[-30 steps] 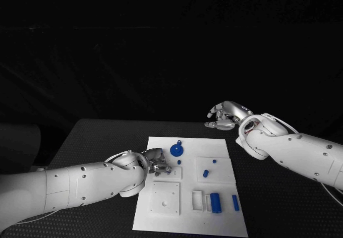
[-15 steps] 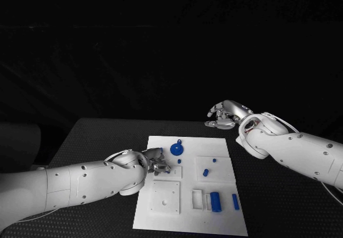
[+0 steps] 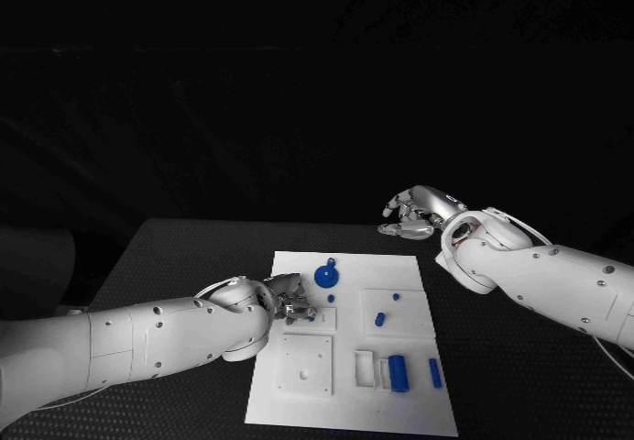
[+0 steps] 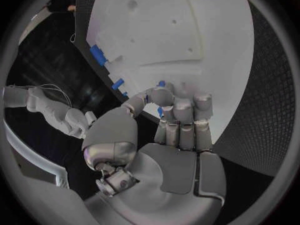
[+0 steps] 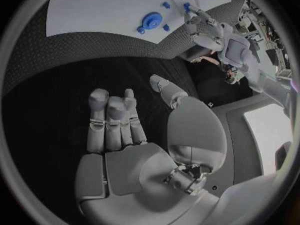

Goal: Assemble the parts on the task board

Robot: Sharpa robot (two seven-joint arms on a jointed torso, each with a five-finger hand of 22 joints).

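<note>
Nearest to me, the flat white task board [image 3: 397, 403] lies on the bumpy black tabletop [image 3: 529, 367]. It has square plates and slots cut in it. A fat blue round peg [image 3: 398, 374] and a thin blue bar [image 3: 435, 373] lie at its near right. A small blue peg [image 3: 379, 320] sits further up the board.

My left robot hand [image 3: 293, 301] is shiny silver metal. It is held over the board's left side, fingers bent close together on a small blue part [image 4: 160, 84]. The part is tiny and mostly hidden, so I cannot tell for sure if I pinch it.

Further back lies a round blue disc [image 3: 326, 275] with a little knob.

Farthest away, my right robot hand [image 3: 416, 213] hangs above the tabletop past the board. Its fingers are curled in and nothing is in them.

Compared with a second ago, my left arm has not moved. The parts lie where they were.
</note>
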